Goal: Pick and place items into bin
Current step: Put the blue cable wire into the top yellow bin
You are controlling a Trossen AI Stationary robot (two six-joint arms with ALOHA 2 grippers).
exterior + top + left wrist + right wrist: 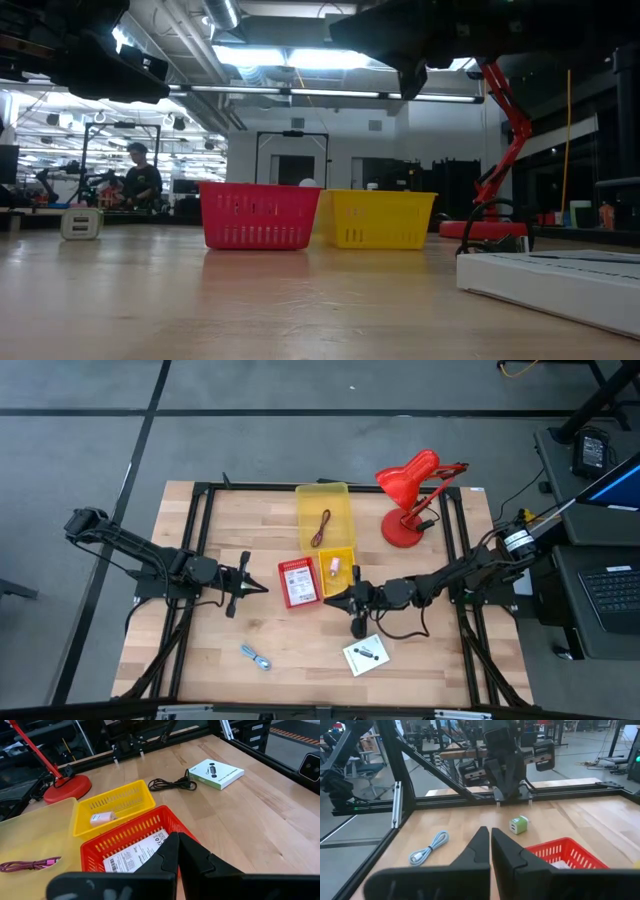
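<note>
A pale butcher-block table (pixel 250 680) framed with black rails stands on a grey floor, and the low view looks past it into a lit workshop where a person (pixel 140 178) sits at a far bench.

Near the table's middle sit the bins. A red basket (pixel 297 582) holds a white printed packet (pixel 135 855) lying flat. Touching its right side is a small yellow basket (pixel 337 568) with a small pale pink piece (pixel 101 818) inside. Behind both lies a shallow yellow tray (pixel 324 515) carrying a coiled dark red cord (pixel 320 527).

Loose on the wood, a second white printed packet (pixel 365 654) lies toward the front right, with a black cable (pixel 174 784) just beside it. A pale blue coiled cable (pixel 256 657) lies at the front left. A small white-and-green block (pixel 518 825) rests on the wood near the left arm's base, as the right wrist view shows it.

The left gripper (pixel 262 589) hangs just left of the red basket, its fingers (pixel 165 857) pressed together and holding nothing. The right gripper (pixel 330 601) hangs just in front of the yellow basket, beside the black cable, likewise clenched and empty.

A big red desk lamp (pixel 410 495) stands at the back right corner, well apart from the bins.
</note>
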